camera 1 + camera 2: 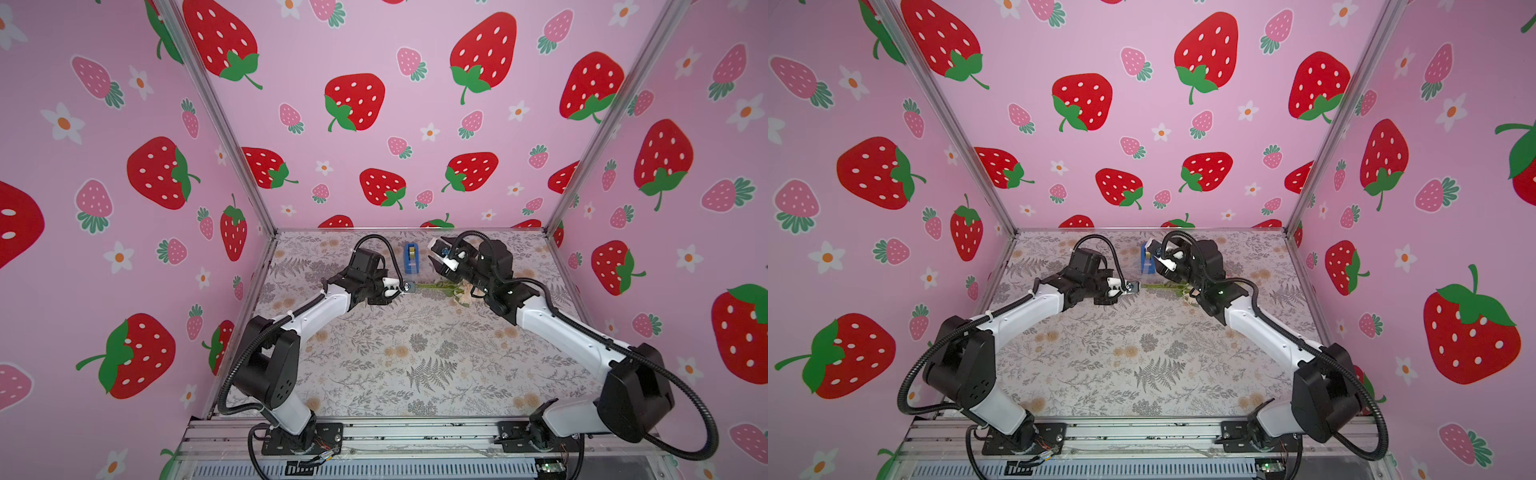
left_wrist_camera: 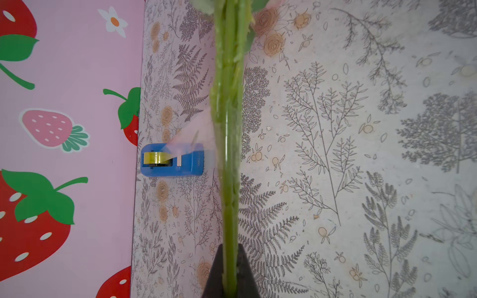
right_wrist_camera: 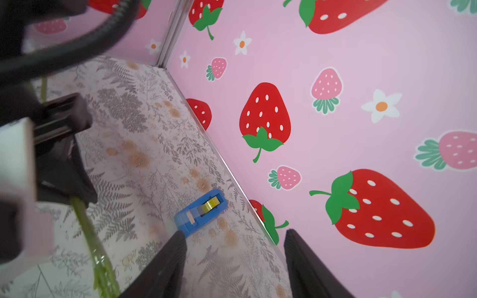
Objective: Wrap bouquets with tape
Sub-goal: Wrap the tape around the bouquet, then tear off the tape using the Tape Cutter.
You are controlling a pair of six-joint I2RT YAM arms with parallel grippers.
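Observation:
My left gripper [image 1: 405,287] [image 1: 1133,287] [image 2: 230,273] is shut on the cut ends of the bouquet's green stems [image 2: 229,129], holding them level above the table. The bouquet [image 1: 436,286] [image 1: 1163,286] points right, and its pale blooms [image 1: 463,297] sit partly under my right arm. A blurred strip of clear tape [image 2: 191,134] trails from the stems toward the blue tape dispenser [image 1: 411,257] [image 1: 1147,262] [image 2: 171,160] [image 3: 201,211], which stands by the back wall. My right gripper [image 1: 434,257] [image 3: 235,233] hangs open and empty just right of the dispenser, above the stems [image 3: 87,232].
The strawberry-print back wall [image 1: 395,124] rises right behind the dispenser, with side walls [image 1: 124,208] left and right. The table [image 1: 395,353] has a grey fern and flower print. Both arms reach in from the front rail [image 1: 415,432].

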